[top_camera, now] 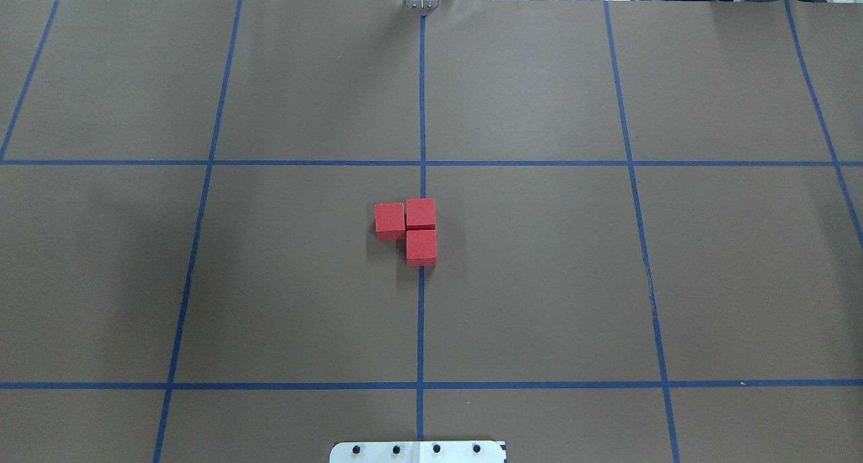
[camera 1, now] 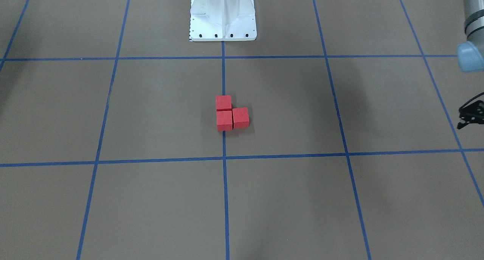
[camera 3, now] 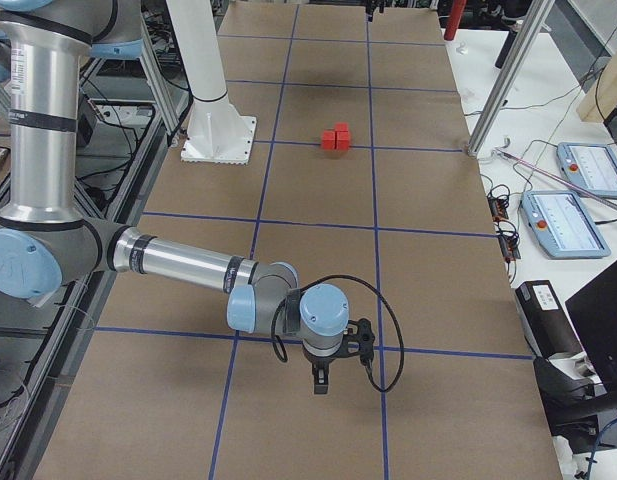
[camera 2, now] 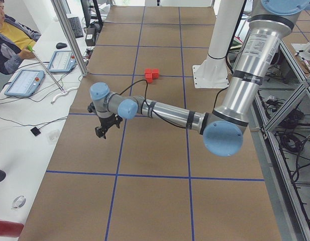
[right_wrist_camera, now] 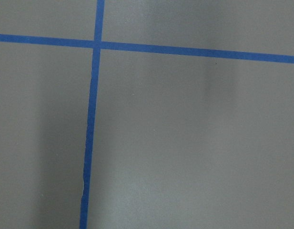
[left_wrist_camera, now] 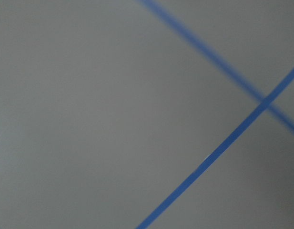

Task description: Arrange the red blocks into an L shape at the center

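Observation:
Three red blocks sit touching in an L at the center (top_camera: 472, 240) of the brown table, on the vertical blue tape line: one (top_camera: 390, 220) beside a second (top_camera: 421, 213), and a third (top_camera: 421, 247) nearer the robot. They also show in the front view (camera 1: 224, 120). My left gripper (camera 1: 470, 117) is far off at the table's left end, cut by the frame edge, well above the table (camera 2: 101, 131). My right gripper (camera 3: 322, 382) hangs well above the table at the right end. Both are open. Both wrist views show only bare table and tape.
The white robot base plate (camera 1: 223, 21) stands behind the blocks. The left arm's forearm (camera 2: 170, 114) and the right arm's forearm (camera 3: 178, 262) stretch over the table ends. An operator (camera 2: 9, 35) and tablets (camera 2: 24, 83) are beside the far edge.

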Action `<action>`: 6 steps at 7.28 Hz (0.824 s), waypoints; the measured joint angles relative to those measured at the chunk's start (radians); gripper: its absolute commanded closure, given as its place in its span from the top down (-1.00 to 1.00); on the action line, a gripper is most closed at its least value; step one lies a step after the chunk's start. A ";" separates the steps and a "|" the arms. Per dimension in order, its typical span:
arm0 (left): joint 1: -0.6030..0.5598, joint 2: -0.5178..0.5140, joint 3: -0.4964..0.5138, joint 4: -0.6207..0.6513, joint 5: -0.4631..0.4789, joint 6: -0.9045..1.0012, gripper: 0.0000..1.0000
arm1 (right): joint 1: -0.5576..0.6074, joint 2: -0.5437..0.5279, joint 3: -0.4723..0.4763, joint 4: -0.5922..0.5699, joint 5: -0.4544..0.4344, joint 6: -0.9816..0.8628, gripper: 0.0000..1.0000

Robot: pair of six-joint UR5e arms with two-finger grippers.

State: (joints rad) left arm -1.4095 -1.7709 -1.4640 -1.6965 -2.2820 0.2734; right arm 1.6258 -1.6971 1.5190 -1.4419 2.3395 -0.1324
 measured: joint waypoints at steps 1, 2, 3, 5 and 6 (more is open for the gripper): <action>-0.079 0.066 -0.001 0.000 0.000 -0.003 1.00 | 0.000 -0.002 -0.001 0.000 0.000 0.001 1.00; -0.147 0.106 -0.001 0.004 0.005 -0.008 1.00 | 0.001 -0.003 -0.001 0.000 0.001 0.001 1.00; -0.199 0.135 -0.005 0.009 0.007 -0.012 1.00 | 0.002 -0.003 -0.001 0.000 0.001 0.002 1.00; -0.237 0.175 -0.026 0.012 0.009 -0.072 1.00 | 0.003 -0.003 0.000 0.000 0.002 0.002 1.00; -0.238 0.187 -0.040 0.009 0.009 -0.100 1.00 | 0.003 -0.003 0.000 0.000 0.003 0.002 1.00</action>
State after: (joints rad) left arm -1.6480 -1.5842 -1.5038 -1.6875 -2.2728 0.1732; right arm 1.6290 -1.6997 1.5186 -1.4419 2.3422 -0.1304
